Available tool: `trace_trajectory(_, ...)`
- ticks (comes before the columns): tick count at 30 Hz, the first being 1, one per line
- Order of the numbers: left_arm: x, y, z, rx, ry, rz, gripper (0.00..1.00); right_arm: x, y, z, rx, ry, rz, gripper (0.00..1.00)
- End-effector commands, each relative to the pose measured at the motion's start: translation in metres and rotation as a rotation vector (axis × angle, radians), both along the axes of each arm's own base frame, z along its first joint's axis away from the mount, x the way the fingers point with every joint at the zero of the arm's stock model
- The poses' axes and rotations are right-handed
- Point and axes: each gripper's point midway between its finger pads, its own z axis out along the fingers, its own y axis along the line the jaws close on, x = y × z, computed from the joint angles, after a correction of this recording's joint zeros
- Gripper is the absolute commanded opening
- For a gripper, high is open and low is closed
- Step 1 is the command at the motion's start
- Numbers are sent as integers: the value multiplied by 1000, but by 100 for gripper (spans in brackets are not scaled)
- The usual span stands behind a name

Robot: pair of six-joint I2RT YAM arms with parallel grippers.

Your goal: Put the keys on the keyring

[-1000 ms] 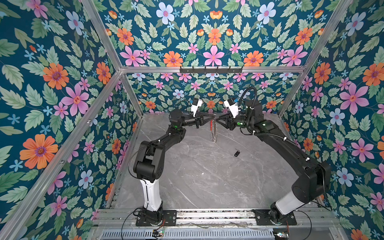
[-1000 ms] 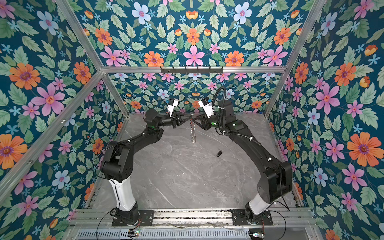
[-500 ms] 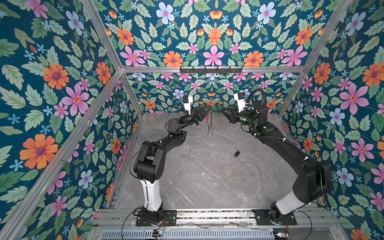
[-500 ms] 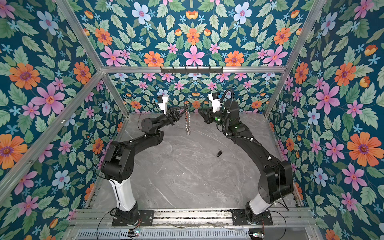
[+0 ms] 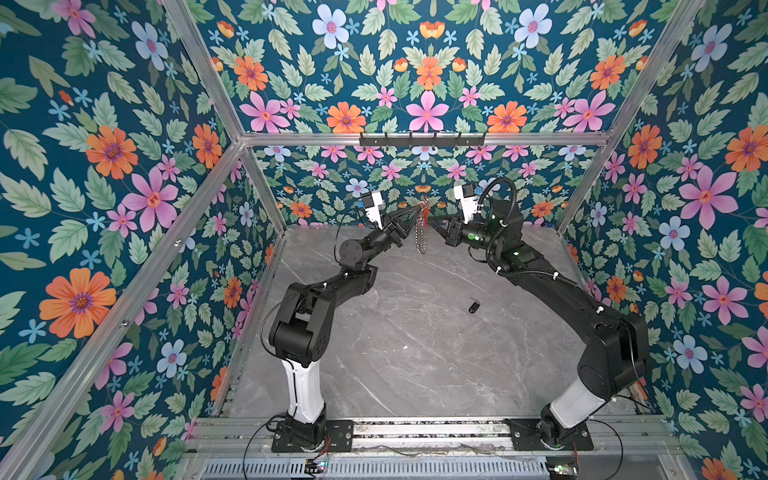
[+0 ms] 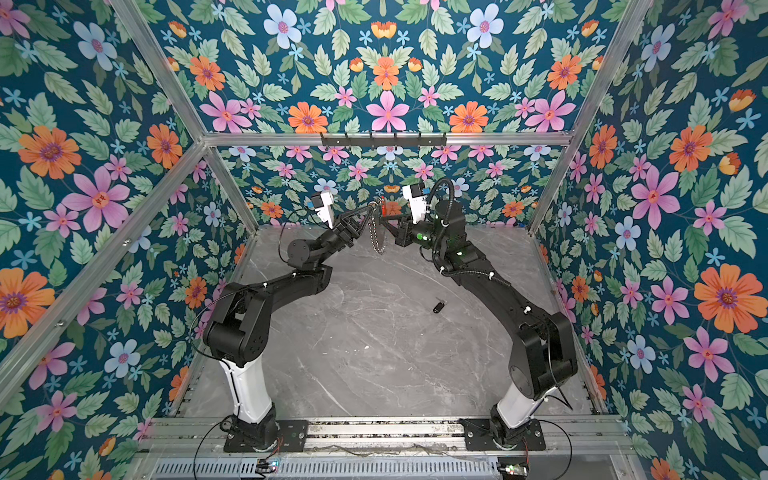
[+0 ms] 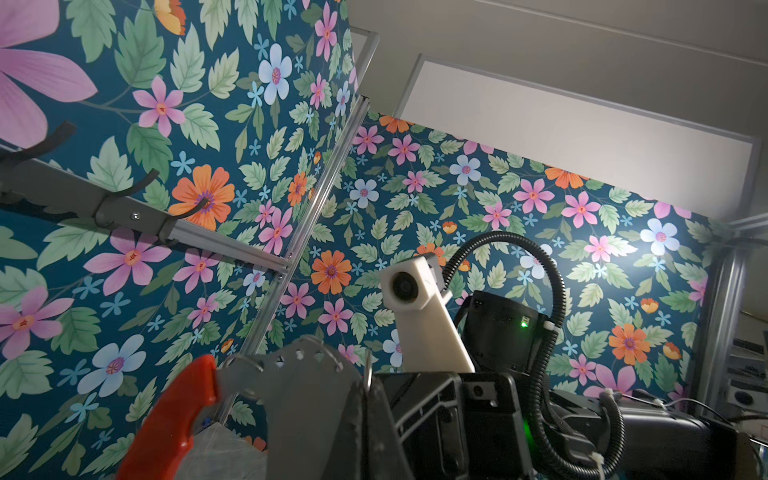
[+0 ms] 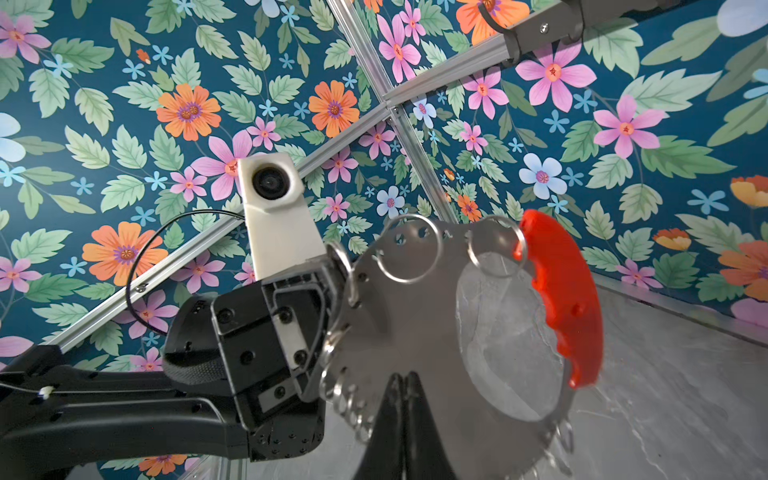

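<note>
Left pincer (image 5: 417, 211) clamps keyring (image 5: 421, 237) aloft — keys (image 5: 473, 307) lie well apart.

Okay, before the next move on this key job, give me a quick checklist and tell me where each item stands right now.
1. The keyring hangs clear of the table: ok, it is up in the air near the back wall.
2. The left gripper has a grip on the keyring: ok, it is shut on the ring's edge.
3. The right gripper has pinched a loop: cannot tell. It is shut with its tip at the ring.
4. The keys are located and free: ok, they lie alone on the table with nothing touching them.
5. The keys are on the keyring: not ok, not yet done.
</note>
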Motion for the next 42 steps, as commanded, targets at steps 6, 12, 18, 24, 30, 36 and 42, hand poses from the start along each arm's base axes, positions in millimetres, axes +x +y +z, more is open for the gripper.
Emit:
trace_trajectory(6, 3, 7, 10, -101, 62, 13, 0, 1, -5, 32, 41, -74, -3, 6)
trace_trajectory(12, 6, 13, 15, -159, 123, 16, 0, 9, 1, 41, 116, -54, 50, 8)
trace_trajectory(18, 6, 14, 17, -192, 152, 18, 0, 10, 7, 46, 154, -38, 92, 8)
trace_trajectory(24, 9, 14, 15, -206, 190, 20, 0, 6, 9, 54, 191, -51, 129, 12)
trace_trajectory(30, 6, 13, 18, -209, 188, 12, 0, 9, 13, 54, 202, -38, 145, 14)
trace_trajectory(36, 4, 10, 19, -207, 188, -2, 0, 12, 17, 54, 218, -23, 165, 13)
trace_trajectory(42, 1, 11, 21, -210, 181, -7, 0, 13, 19, 52, 218, -18, 169, 15)
